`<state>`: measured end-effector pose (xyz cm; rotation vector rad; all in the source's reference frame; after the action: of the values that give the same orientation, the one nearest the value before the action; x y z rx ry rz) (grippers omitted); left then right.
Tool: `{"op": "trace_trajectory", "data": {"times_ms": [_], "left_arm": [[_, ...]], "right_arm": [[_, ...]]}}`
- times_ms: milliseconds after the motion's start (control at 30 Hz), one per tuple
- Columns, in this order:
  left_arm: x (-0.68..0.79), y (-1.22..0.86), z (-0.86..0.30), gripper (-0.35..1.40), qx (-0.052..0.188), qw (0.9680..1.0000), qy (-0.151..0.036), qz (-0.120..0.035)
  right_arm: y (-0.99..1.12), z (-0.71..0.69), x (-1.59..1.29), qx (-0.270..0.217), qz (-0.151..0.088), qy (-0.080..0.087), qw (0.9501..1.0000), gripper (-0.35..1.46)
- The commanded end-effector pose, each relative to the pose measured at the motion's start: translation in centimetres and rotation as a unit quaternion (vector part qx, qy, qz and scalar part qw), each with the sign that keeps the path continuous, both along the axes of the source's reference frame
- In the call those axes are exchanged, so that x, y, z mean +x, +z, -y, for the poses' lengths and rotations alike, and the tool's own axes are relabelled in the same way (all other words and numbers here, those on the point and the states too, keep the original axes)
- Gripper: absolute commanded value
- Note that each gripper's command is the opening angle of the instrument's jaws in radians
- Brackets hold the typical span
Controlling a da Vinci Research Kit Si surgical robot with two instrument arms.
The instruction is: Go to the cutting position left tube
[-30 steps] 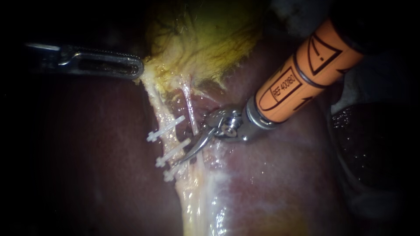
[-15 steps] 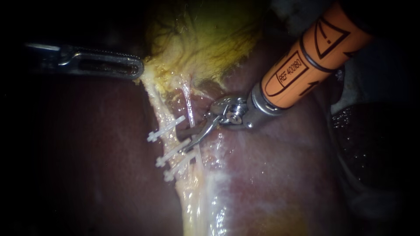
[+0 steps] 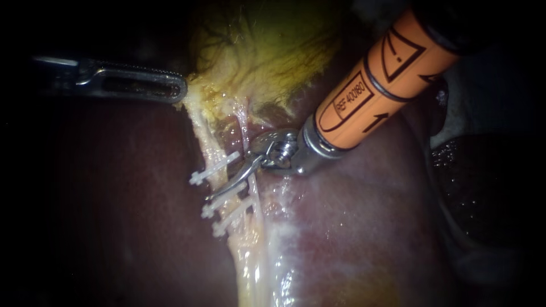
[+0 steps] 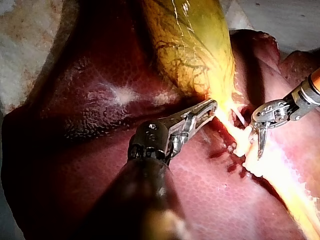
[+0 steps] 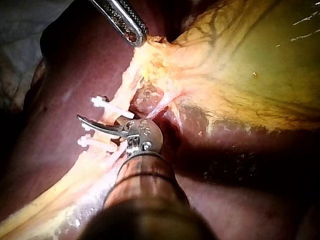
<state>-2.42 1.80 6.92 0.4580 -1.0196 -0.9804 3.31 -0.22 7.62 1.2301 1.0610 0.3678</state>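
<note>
While the left tool (image 3: 180, 91) is closed on the pale edge of the gallbladder (image 3: 267, 51), the right tool (image 3: 211, 195) lies across the left tube (image 3: 206, 139). Its thin curved tip sits between the upper clip (image 3: 205, 174) and the middle clip (image 3: 211, 209). I cannot tell whether the right tool is spread or closed. A third clip (image 3: 223, 227) sits just below. Bare liver (image 3: 352, 227) lies open on both sides of the tube.

Dark red surface (image 4: 285, 20), grey cloth (image 5: 20, 35) at the edge, dark surroundings
</note>
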Motion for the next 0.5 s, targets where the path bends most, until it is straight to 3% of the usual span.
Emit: {"op": "trace_trajectory", "data": {"times_ms": [33,500], "left_arm": [[0.00,0.00,0.00,-0.35,0.000,1.0000,0.000,0.000],[0.00,0.00,0.00,-0.35,0.000,1.0000,0.000,0.000]], "right_arm": [[0.00,0.01,0.02,0.002,-0.003,0.002,1.0000,1.13],[-0.06,0.14,0.25,0.022,-0.037,0.022,0.9989,1.13]]}}
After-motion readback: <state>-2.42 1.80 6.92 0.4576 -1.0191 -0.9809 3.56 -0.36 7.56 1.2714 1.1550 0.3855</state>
